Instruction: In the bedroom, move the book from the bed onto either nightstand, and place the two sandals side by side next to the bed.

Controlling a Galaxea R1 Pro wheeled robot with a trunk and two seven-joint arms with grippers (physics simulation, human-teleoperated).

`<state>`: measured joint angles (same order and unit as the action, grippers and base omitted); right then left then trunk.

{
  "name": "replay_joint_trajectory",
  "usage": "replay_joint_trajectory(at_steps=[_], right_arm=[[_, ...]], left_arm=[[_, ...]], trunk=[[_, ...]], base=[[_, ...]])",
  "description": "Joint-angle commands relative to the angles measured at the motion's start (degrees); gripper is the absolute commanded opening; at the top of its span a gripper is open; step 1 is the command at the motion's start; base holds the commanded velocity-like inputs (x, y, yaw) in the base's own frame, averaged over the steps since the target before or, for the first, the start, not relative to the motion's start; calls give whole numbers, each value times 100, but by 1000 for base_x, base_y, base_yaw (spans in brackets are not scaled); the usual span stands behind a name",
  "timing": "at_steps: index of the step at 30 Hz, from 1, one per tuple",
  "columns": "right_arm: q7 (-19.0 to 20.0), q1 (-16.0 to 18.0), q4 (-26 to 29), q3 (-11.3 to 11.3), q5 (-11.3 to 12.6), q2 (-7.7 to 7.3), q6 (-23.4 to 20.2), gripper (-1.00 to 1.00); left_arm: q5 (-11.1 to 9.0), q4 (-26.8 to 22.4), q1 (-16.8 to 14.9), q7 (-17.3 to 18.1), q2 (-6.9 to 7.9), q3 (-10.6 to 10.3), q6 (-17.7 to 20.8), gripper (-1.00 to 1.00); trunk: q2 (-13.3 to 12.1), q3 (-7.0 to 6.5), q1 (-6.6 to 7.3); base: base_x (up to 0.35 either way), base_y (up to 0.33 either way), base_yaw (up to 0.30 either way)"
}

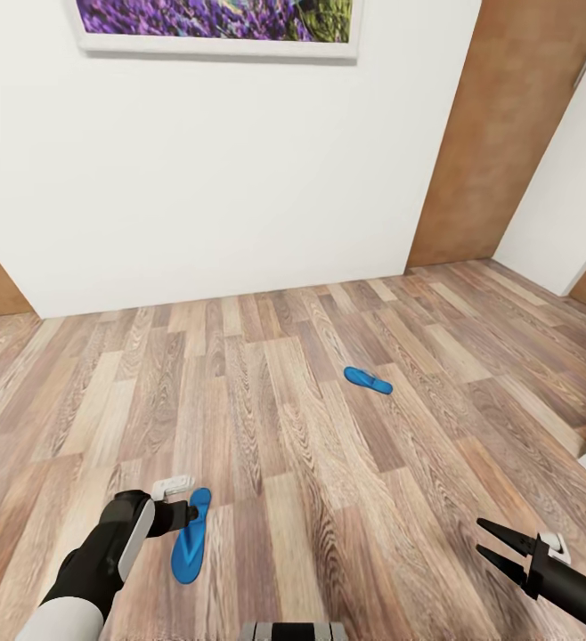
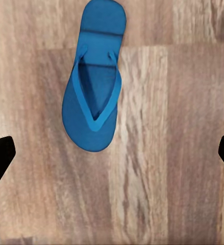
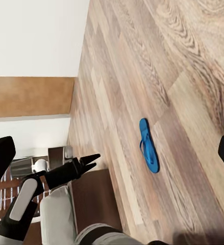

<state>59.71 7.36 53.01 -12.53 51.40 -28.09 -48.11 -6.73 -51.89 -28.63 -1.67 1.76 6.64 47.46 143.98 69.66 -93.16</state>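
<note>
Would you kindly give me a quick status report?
Left gripper open above near bright blue flip-flop sandal. Right gripper open, empty. Second blue sandal lies apart on wood-plank floor.

no readable text, labels, brands, numbers or signs anywhere in view

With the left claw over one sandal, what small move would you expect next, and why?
Probably a straight descent of the left claw onto the near sandal. The claw is open and empty, and the sandal lies flat on the wood floor just ahead of its fingertips. The other sandal lies well apart, so neither is placed yet. The right claw is open too.
</note>
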Motion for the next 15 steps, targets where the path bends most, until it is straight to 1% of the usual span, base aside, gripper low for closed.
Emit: replay_joint_trajectory(at_steps=[1, 15], right_arm=[[6, 2, -1, -3, 14, -1, -30, 100], [5, 2, -1, -3, 2, 2, -28, 100]], left_arm=[[-48, -6, -2, -16, 0, 5, 27, 100], [-48, 3, -2, -9, -2, -4, 27, 100]], trunk=[[3, 27, -1], [22, 338, -37]], base=[[0, 0, 0], [0, 0, 0]])
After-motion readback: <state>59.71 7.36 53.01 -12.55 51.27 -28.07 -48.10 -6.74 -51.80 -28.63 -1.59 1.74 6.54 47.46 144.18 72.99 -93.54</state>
